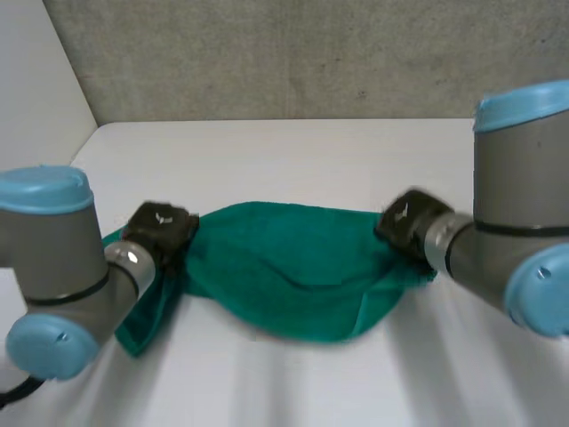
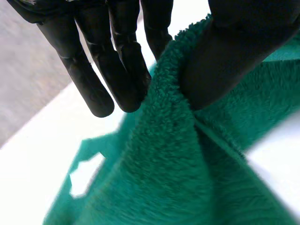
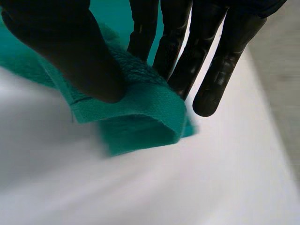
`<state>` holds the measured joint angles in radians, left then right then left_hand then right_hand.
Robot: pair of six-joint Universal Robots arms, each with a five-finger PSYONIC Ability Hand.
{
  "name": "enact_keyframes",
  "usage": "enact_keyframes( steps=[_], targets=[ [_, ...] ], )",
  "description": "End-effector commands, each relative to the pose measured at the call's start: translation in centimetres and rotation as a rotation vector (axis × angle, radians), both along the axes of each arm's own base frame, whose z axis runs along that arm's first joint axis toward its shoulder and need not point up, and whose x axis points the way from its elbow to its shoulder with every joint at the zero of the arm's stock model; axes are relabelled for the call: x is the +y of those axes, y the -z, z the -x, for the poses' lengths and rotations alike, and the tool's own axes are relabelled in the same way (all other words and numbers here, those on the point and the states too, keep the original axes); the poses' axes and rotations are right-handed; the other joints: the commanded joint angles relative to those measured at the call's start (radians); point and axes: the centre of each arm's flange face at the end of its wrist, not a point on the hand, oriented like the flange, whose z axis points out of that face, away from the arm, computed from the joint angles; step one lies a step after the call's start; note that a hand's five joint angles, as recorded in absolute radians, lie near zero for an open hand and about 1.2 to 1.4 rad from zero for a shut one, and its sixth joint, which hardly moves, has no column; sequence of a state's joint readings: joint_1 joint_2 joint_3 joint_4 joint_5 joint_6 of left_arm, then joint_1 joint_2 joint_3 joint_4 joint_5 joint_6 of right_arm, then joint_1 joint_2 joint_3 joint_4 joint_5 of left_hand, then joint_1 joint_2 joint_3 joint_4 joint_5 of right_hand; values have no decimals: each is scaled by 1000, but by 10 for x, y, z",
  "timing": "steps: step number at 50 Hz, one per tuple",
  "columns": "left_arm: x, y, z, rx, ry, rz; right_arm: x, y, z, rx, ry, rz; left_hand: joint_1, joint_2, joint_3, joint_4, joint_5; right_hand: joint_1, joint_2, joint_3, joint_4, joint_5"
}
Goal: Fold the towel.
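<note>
No word, number or brand can be read anywhere in these views. The back of the left robot hand [image 1: 160,229] bears a small white mark and the back of the right robot hand [image 1: 407,222] bears a similar one, but both are too small to tell whether they are letters or a logo. The green towel [image 1: 293,262] shows plain pile and a stitched hem, with no lettering on it.
</note>
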<state>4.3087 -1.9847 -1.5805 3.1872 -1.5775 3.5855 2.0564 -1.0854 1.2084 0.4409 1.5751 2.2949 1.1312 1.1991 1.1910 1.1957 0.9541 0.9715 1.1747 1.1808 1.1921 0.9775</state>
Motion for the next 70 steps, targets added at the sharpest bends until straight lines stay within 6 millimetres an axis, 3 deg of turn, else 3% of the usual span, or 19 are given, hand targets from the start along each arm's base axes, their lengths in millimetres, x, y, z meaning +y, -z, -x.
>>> enact_keyframes(
  steps=[1,2,6,9,11,14,17,19,20,23,24,27,31,37,42,47,52,62,70],
  targets=[
    [-61,-92,23,156,-7,372,-69,-97,-21,-406,100,444,265,197,205,201,268,425,222,215,204,244],
    [-70,-127,25,214,-13,484,-74,-113,-21,-467,107,500,265,197,205,201,268,425,222,215,204,244],
    [-73,-210,20,361,-24,776,-77,-191,-5,-742,110,770,265,197,205,201,268,425,222,215,204,244],
    [-67,-241,16,475,-14,894,-65,-234,17,-858,101,925,265,197,205,201,268,425,222,215,204,244],
    [-66,-243,14,496,-10,901,-60,-238,22,-860,91,945,265,197,205,201,268,425,222,215,204,244],
    [-66,-230,11,495,-14,849,-56,-222,22,-824,70,881,265,197,205,201,268,425,222,215,204,244],
    [-68,-179,3,419,-25,675,-56,-184,18,-761,55,739,265,197,205,201,268,425,222,215,204,244],
    [-66,-160,2,396,-24,604,-56,-174,17,-747,53,707,265,197,205,201,268,425,222,215,204,244],
    [-64,-150,1,382,-23,566,-54,-147,16,-700,53,607,265,197,205,201,268,425,222,215,204,244],
    [-58,-115,-2,338,-22,439,-53,-137,17,-685,56,573,265,197,205,201,268,425,222,215,204,244],
    [-53,-99,-3,317,-18,380,-49,-104,22,-632,85,458,265,197,205,201,268,425,222,215,204,244],
    [-44,-75,-3,287,2,290,-48,-80,29,-594,122,372,265,197,205,201,268,425,222,215,204,244],
    [-38,-33,-3,254,39,159,-54,-20,40,-520,194,205,265,197,205,201,268,425,222,215,204,244],
    [-34,20,3,209,62,11,-55,29,40,-465,230,76,125,57,65,61,128,425,222,215,204,244],
    [-30,31,4,196,60,-26,-57,42,48,-452,260,46,-433,-500,-492,-497,-430,425,222,215,204,244],
    [-24,28,-1,190,49,-49,-59,47,59,-470,306,27,-612,-680,-672,-676,-609,425,222,215,204,244],
    [-6,7,-6,202,46,-47,-64,45,70,-504,346,50,-879,-947,-939,-944,-877,425,222,215,204,244],
    [28,-9,-26,237,-92,-40,-78,43,102,-519,443,93,-891,-959,-951,-956,-889,425,222,215,204,244],
    [51,6,-28,249,-188,-115,-87,42,125,-513,495,103,-844,-912,-904,-909,-842,425,222,215,204,244]
  ],
)
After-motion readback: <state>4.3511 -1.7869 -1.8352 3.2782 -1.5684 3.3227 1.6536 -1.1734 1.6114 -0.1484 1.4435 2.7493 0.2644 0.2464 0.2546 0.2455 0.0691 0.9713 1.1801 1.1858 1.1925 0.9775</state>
